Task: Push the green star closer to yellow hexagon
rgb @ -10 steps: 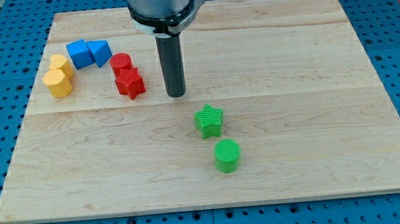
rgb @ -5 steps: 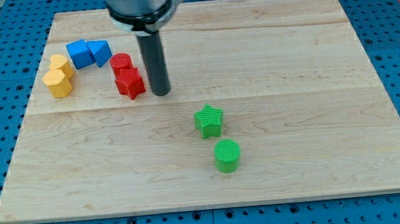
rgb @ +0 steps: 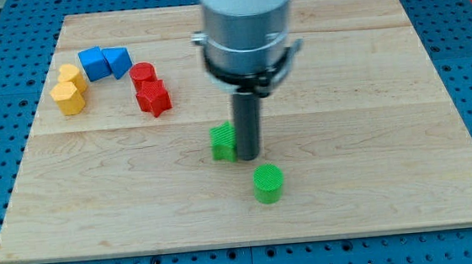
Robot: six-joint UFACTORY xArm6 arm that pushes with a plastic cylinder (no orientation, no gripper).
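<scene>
The green star [rgb: 223, 141] lies near the board's middle, partly hidden by my rod. My tip [rgb: 248, 157] sits right against the star's right side. The yellow hexagon [rgb: 66, 97] lies at the view's far left, touching a second yellow block [rgb: 71, 77] just above it. The star is far to the right of the hexagon.
A green cylinder [rgb: 268, 183] lies just below and right of my tip. A red star [rgb: 155, 97] and a red cylinder [rgb: 142, 74] sit between the green star and the hexagon. Two blue blocks [rgb: 104, 61] lie at the upper left. The wooden board [rgb: 368, 96] ends on blue pegboard.
My rod swung from beside the red star down and right to the green star's right side. The green star has slid a little to the left.
</scene>
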